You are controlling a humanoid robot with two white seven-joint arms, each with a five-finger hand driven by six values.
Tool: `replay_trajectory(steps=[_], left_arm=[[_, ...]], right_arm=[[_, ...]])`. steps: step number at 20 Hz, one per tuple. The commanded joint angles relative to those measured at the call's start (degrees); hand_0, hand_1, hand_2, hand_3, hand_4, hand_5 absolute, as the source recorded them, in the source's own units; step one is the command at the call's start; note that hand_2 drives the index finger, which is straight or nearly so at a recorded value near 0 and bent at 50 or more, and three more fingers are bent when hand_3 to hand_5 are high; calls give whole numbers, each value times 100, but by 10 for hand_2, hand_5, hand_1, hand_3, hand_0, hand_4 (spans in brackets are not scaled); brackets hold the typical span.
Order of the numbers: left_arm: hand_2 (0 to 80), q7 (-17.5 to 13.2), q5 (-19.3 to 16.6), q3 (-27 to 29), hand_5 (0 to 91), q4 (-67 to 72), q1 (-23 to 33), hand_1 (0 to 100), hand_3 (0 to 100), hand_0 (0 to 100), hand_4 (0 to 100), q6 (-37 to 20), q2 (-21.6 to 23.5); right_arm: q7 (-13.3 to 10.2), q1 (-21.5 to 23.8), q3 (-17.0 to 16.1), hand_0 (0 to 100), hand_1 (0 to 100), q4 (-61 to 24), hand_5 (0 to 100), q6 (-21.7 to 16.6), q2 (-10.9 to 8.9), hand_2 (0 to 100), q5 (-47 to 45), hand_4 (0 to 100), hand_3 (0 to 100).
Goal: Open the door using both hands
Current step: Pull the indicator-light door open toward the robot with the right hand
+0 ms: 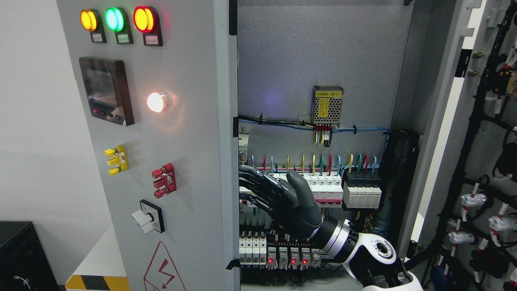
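1. Nearest the camera, the robot's right arm (363, 250) rises from the lower right corner and reaches leftward into the open cabinet.
2. The right hand (278, 198) has its fingers (258, 182) stretched out flat and relaxed, holding nothing, with the tips at the inner edge of the left door (181, 161), apparently placed to push it outward.
3. That left door, carrying indicator lights (115, 20) and a small screen (106, 91), stands ajar; the right door (448, 121) is swung wide.
4. Behind the hand sit rows of breakers (323, 186) and coloured wires.
5. Farthest back, a power supply (328, 106) hangs on the rear panel.
6. No left hand appears.
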Motion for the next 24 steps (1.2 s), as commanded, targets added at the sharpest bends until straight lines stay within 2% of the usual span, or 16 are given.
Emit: replay_trajectory(steps=[1, 6, 9, 13, 15, 18, 24], left_arm=[[0, -1, -1, 0, 0, -26, 27, 0, 0, 0, 0, 2, 1], [0, -1, -1, 0, 0, -26, 27, 0, 0, 0, 0, 2, 1], [0, -1, -1, 0, 0, -18, 27, 0, 0, 0, 0, 2, 1], [0, -1, -1, 0, 0, -26, 27, 0, 0, 0, 0, 2, 1], [0, -1, -1, 0, 0, -26, 27, 0, 0, 0, 0, 2, 1], [0, -1, -1, 0, 0, -26, 27, 0, 0, 0, 0, 2, 1], [0, -1, -1, 0, 0, -26, 27, 0, 0, 0, 0, 2, 1]], right_arm=[[86, 132, 393, 0, 0, -232, 0, 2, -149, 0, -1, 0, 0], [113, 220, 490, 0, 0, -320, 0, 2, -149, 0, -1, 0, 0], [323, 229, 577, 0, 0, -338, 0, 2, -141, 0, -1, 0, 0], [385, 281, 683, 0, 0, -373, 0, 2, -106, 0, -1, 0, 0], [385, 316, 753, 0, 0, -417, 0, 2, -105, 0, -45, 0, 0], [376, 396, 868, 0, 0, -636, 0, 64, -123, 0, -738, 0, 0], [376, 475, 1052, 0, 0, -663, 0, 64, -141, 0, -784, 0, 0]])
